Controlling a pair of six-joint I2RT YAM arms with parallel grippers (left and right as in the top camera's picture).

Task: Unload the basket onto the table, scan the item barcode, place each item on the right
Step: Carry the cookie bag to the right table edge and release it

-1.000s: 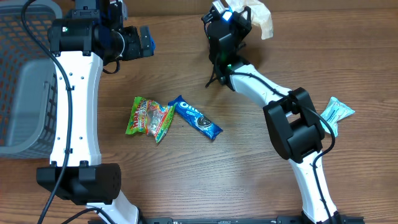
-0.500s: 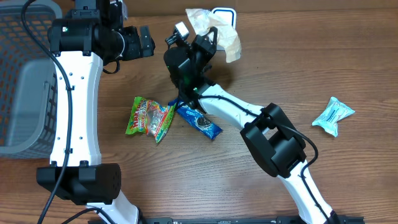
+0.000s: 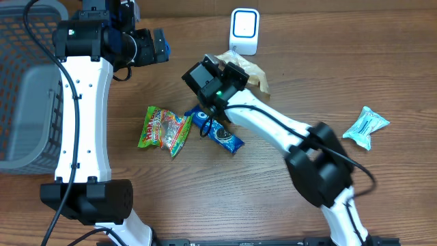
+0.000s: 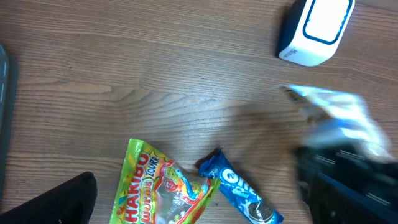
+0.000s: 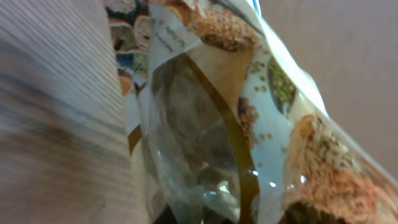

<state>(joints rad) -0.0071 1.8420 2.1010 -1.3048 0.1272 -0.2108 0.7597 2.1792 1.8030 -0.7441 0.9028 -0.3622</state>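
The right gripper [image 3: 237, 70] is clamped on a transparent snack bag [image 3: 257, 75] printed with grains and seeds. The bag is held just beyond this gripper, near the white barcode scanner [image 3: 244, 31]. On the table [image 3: 321, 61], an Oreo packet [image 3: 218, 130] and a Haribo bag [image 3: 164, 130] are seen to the left of the right gripper. The left gripper [image 3: 159, 46] is spread wide apart, and nothing is held in it.

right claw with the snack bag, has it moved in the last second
Yes. Seen from overhead, the right claw, shut on the snack bag, swung left and down the picture, off the white scanner toward the unmoved Oreo pack.
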